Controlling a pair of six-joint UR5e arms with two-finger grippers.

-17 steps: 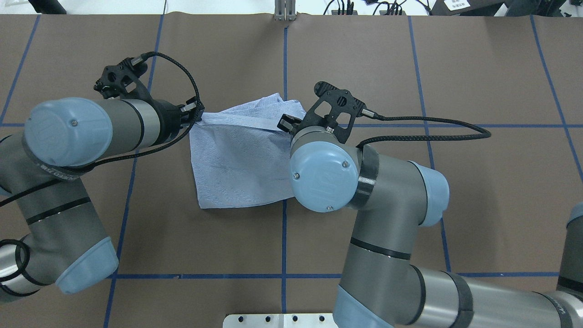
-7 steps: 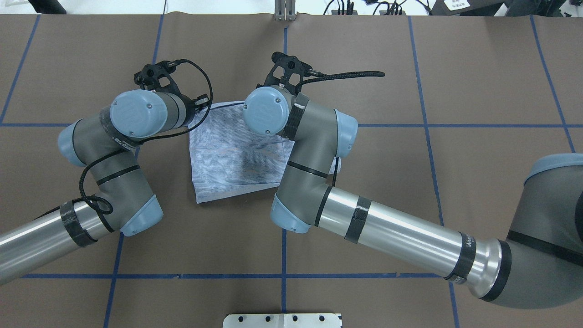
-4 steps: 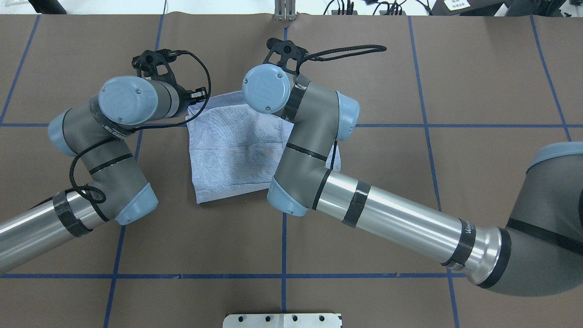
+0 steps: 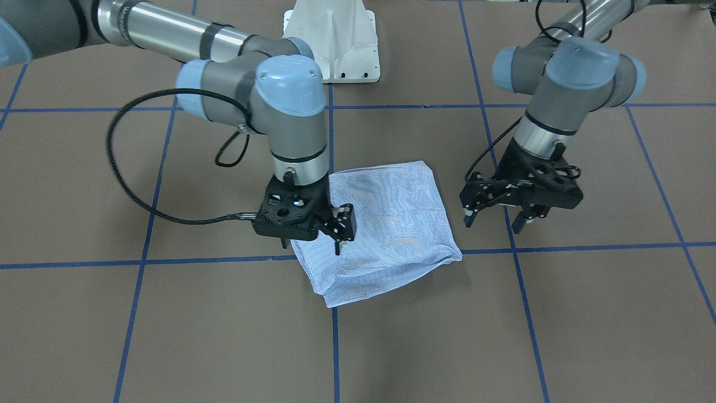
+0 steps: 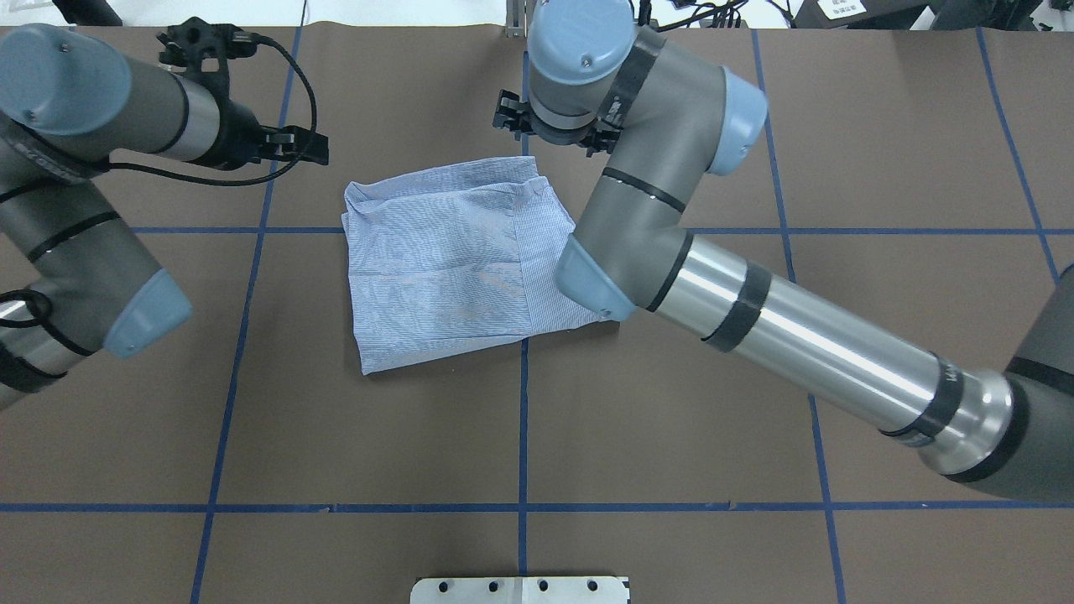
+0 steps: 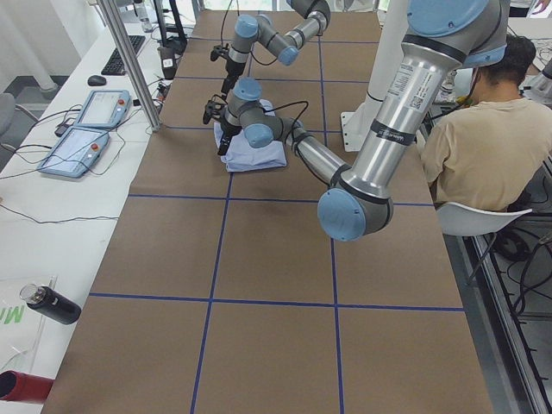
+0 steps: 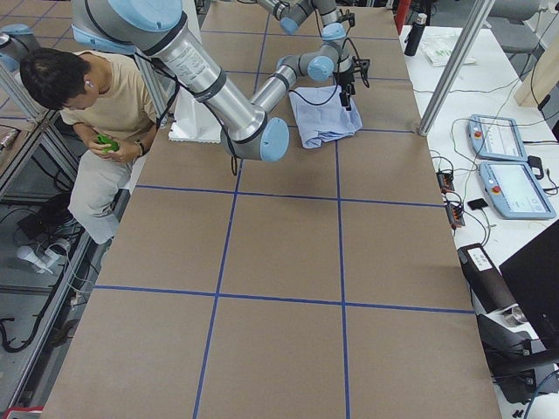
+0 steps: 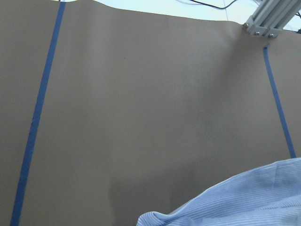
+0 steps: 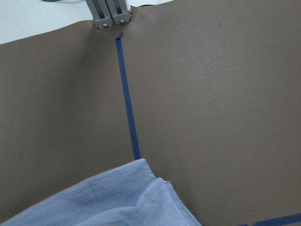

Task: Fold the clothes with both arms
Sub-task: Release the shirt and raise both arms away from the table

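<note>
The light blue pinstriped shirt (image 4: 391, 224) lies folded into a rough square on the brown table, and also shows in the overhead view (image 5: 436, 260). My right gripper (image 4: 311, 245) hangs open and empty well above the table, past the shirt's far corner; in the overhead view its wrist hides it. My left gripper (image 4: 492, 222) is open and empty, clear of the shirt, beside its other far corner; it also shows in the overhead view (image 5: 312, 148). Each wrist view shows only a shirt corner (image 8: 235, 205) (image 9: 108, 197) at the bottom edge.
The white pedestal base (image 4: 335, 45) stands at the robot's side. An aluminium post (image 5: 524, 21) stands at the far table edge. A seated person (image 6: 483, 147) is beside the table. Teach pendants (image 6: 86, 121) lie on a side desk.
Both grippers let go of the shirt's far edge, opened, and moved away toward the far table edge. The shirt now lies flat and folded.
</note>
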